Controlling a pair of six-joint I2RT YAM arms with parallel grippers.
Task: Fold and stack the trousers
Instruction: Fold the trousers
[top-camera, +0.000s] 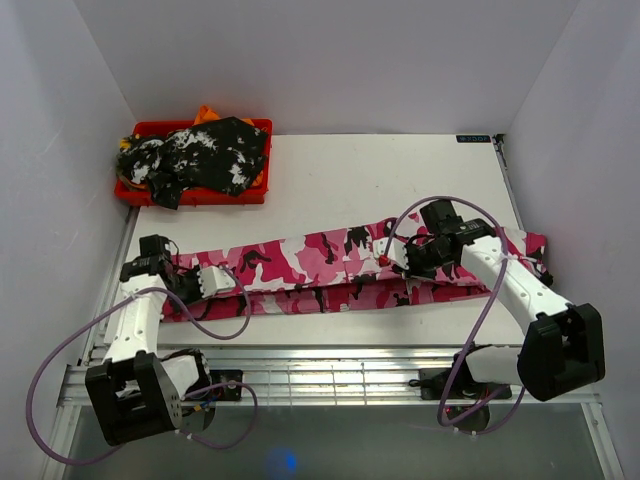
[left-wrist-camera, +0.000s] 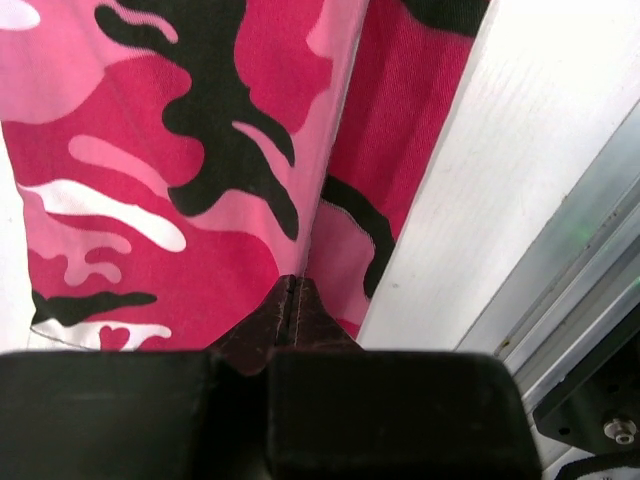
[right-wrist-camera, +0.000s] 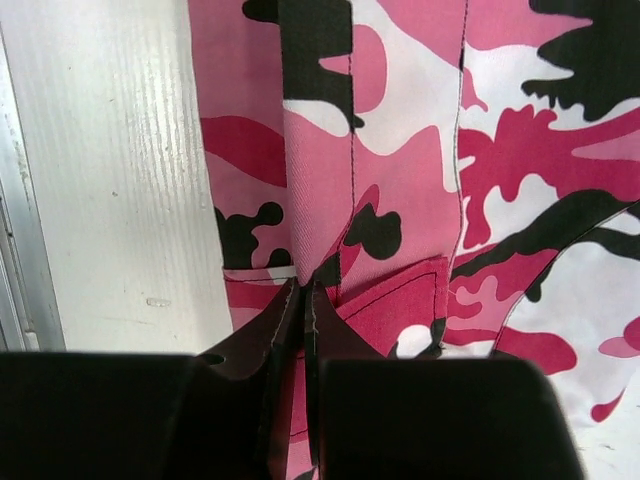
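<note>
The hot-pink, white and black camouflage trousers (top-camera: 330, 270) lie stretched lengthwise across the white table (top-camera: 400, 170), folded along their length. My left gripper (top-camera: 232, 283) sits at their left end, its jaws shut on a raised fold of the pink cloth (left-wrist-camera: 200, 180), fingertips (left-wrist-camera: 278, 300) pressed together. My right gripper (top-camera: 392, 262) is over the right part of the trousers, near a pocket seam (right-wrist-camera: 400, 290), and is shut with a pinch of cloth (right-wrist-camera: 330, 190) between its fingers. A black-and-white mottled garment (top-camera: 210, 155) lies heaped at the far left.
The mottled garment rests in a red tray (top-camera: 190, 195) at the table's far-left corner, with something orange (top-camera: 207, 113) behind it. A metal rail (top-camera: 340, 380) runs along the near edge, close to the trousers' near side. White walls enclose the table on three sides.
</note>
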